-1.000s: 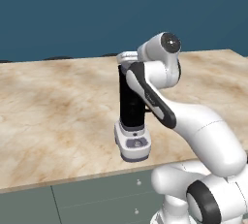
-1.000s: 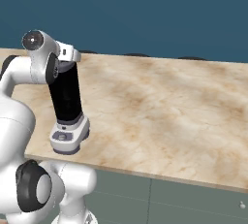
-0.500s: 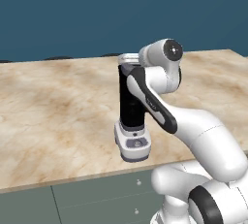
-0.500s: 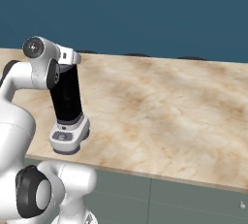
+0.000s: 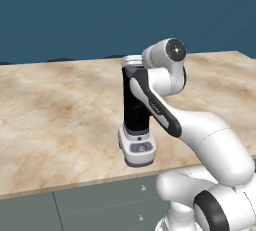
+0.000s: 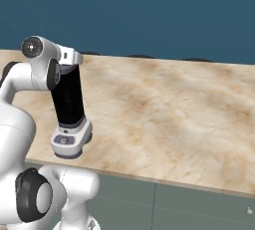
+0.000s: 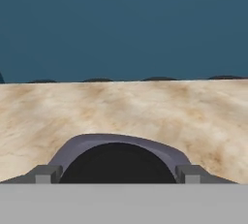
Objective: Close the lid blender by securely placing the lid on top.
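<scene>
Behind, marbled beige counter [image 6: 164,104] meets blue wall [image 6: 149,10].

your arm [image 5: 200,130] is glossy white, built of rounded segments — a dark band runs along its forearm, round dark-grey caps sit on its joints, and the finger tips [image 7: 46,173] are small, square and grey.

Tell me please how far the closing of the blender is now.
Done: the lid is up at the top of the blender. In hand: the gripper straddles the lid; whether it grips, or the lid is seated, cannot be told. Left: release and withdraw.
</scene>
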